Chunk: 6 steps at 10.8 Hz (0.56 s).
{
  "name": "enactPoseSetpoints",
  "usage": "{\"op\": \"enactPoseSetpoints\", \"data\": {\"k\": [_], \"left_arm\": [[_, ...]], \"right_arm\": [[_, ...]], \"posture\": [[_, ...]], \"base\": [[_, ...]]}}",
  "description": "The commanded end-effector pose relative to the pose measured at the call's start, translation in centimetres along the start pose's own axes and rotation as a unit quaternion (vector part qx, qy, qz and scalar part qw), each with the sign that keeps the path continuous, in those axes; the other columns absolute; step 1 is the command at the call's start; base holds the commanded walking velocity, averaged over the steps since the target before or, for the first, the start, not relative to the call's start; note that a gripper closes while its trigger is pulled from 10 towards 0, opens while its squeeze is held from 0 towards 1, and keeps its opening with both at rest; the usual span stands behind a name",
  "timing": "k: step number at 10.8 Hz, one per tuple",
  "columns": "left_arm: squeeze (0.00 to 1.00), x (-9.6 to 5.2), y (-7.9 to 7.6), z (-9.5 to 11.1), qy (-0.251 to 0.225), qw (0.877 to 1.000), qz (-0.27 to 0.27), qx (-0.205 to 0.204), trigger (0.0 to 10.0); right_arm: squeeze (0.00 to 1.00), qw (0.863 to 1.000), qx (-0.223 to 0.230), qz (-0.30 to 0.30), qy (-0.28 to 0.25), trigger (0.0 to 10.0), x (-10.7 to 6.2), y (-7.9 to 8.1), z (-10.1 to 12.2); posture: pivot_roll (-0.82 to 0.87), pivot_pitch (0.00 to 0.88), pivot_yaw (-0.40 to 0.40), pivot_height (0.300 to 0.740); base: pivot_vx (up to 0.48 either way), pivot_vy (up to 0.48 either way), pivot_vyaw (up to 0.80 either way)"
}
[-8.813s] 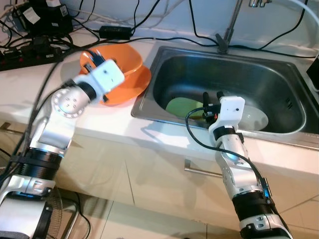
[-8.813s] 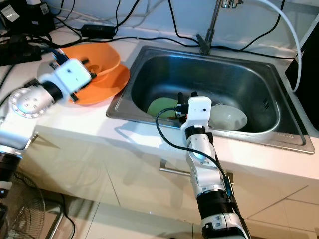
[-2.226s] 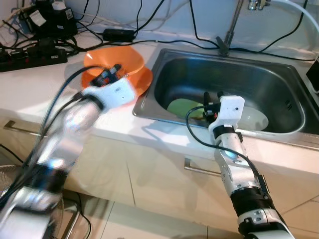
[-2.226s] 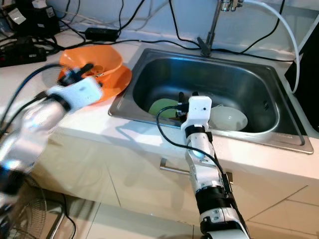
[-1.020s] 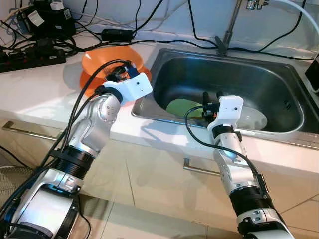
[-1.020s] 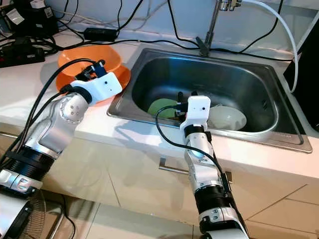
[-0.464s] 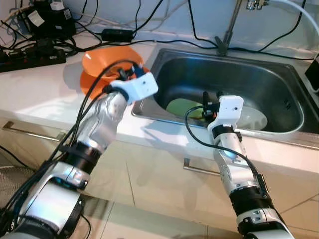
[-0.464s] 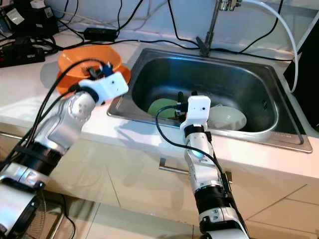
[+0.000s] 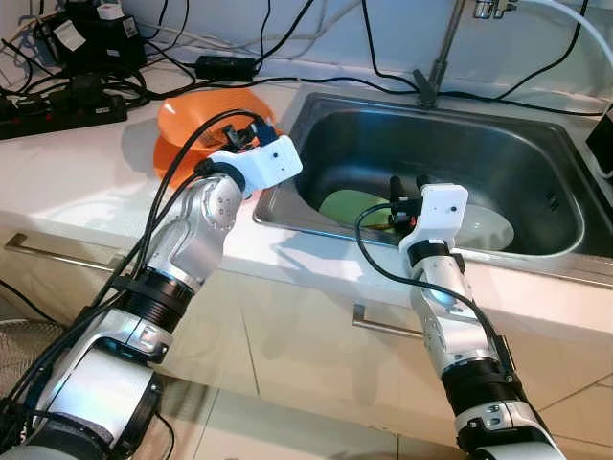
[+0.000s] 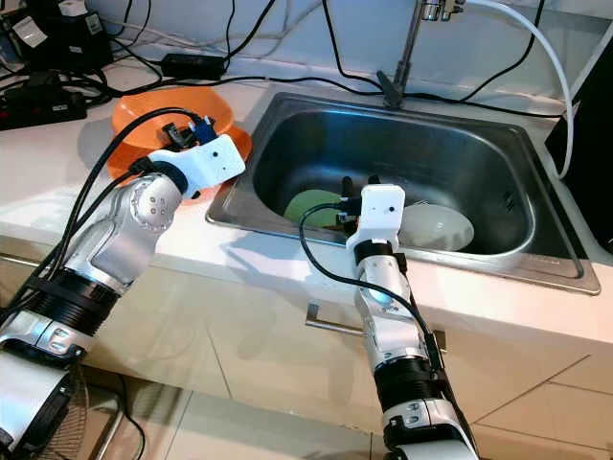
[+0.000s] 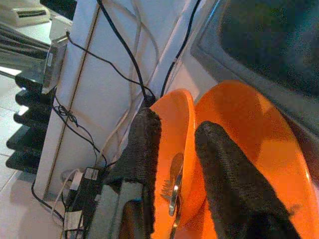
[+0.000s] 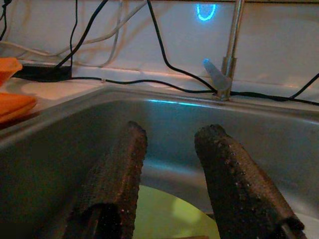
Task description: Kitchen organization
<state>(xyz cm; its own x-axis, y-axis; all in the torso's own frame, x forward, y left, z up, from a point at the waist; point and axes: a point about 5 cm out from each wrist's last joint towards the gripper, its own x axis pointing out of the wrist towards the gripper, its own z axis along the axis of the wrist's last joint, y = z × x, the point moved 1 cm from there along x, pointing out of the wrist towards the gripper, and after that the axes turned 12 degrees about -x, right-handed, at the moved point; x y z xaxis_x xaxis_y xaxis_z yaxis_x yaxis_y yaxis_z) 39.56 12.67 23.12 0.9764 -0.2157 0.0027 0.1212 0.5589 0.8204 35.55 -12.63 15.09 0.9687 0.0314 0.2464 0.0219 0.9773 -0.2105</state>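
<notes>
- While dishes wait on both sides of the kitchen desk [image 9: 115, 182], the orange bowl [image 9: 213, 117] sits tilted in an orange plate [image 10: 230, 146] just beside the sink [image 9: 536, 251], on the robot's left.
- From the left wrist view, the bowl's rim [image 11: 185, 149] runs up between the two black fingers [image 11: 145, 164], which stand spread on either side of it without visibly clamping; the left gripper [image 11: 174, 174] is plainly the nearer one to this stack.
- What looks like a metal fork or spoon [image 11: 172, 191] lies inside the bowl, its handle running roughly along the fingers' line; its exact kind is hard to tell.
- Bowl and plate are a glossy, uniform orange, likely smooth plastic that could slip under a light pinch.
- Inside the steel basin, a pale green plate [image 9: 350, 205] lies flat on the bottom with a white bowl [image 9: 487, 230] beside it, toward the robot's right.
- Hovering over the near edge of the basin, the right gripper [image 12: 169, 174] points toward the back wall and the tap [image 12: 228, 55], its fingers spread and empty, the green plate just below them.
- Judging from this, the next move turns on whether the left fingers close on the orange rim they straddle.
- Black cables [image 9: 287, 38] and power strips [image 9: 57, 96] crowd the back of the desk, some cables running right along the sink's back edge.
</notes>
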Motion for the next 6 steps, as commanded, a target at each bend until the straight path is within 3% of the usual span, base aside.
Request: {"op": "enactPoseSetpoints", "data": {"k": [1, 2, 3, 6], "left_arm": [[1.00, 0.11, 0.81, 0.05, 0.003, 1.000, 0.013, 0.003, 10.0], [1.00, 0.09, 0.92, -0.06, 0.006, 1.000, 0.017, 0.005, 10.0], [0.00, 0.12, 1.00, -0.15, 0.009, 1.000, 0.018, 0.010, 10.0], [0.00, 0.26, 0.59, -0.83, 0.022, 1.000, 0.010, 0.011, 10.0]], "right_arm": [[0.00, 1.000, -0.001, -0.004, 0.024, 10.0, -0.44, -0.31, -1.11], [0.00, 1.000, -0.002, -0.004, 0.023, 10.0, -0.42, -0.31, -1.09], [0.00, 1.000, -0.002, -0.004, 0.023, 10.0, -0.43, -0.28, -1.10], [0.00, 1.000, -0.002, -0.004, 0.021, 10.0, -0.46, -0.29, -1.02]], "posture": [[0.21, 0.071, 0.014, 0.740], [0.21, 0.070, 0.015, 0.740], [0.20, 0.065, 0.017, 0.740], [0.20, 0.057, 0.019, 0.740]], "base": [[0.000, 0.000, 0.00], [0.000, 0.000, 0.00], [0.000, 0.000, 0.00], [0.000, 0.000, 0.00]]}}
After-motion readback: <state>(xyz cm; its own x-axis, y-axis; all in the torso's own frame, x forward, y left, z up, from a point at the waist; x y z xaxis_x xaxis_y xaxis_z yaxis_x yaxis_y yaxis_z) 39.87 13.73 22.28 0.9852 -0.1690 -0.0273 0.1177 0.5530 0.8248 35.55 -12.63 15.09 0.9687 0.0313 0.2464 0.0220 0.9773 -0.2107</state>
